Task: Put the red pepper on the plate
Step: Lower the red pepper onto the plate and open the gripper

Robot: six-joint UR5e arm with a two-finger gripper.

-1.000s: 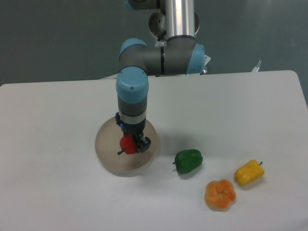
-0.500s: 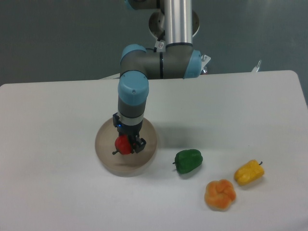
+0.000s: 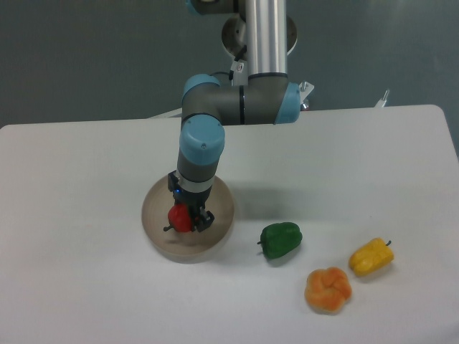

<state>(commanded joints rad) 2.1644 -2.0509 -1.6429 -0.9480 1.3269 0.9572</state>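
The red pepper (image 3: 179,218) looks glossy and smooth; the plate (image 3: 159,242) is matt beige; the table (image 3: 86,179) is smooth matt white; the arm (image 3: 267,43) has shiny metal tube.

red pepper (image 3: 179,218) carried left, lower over plate (image 3: 158,240)

A lab bench: bare white table (image 3: 344,158), plain grey wall (image 3: 86,57), mounted robot arm (image 3: 244,100).
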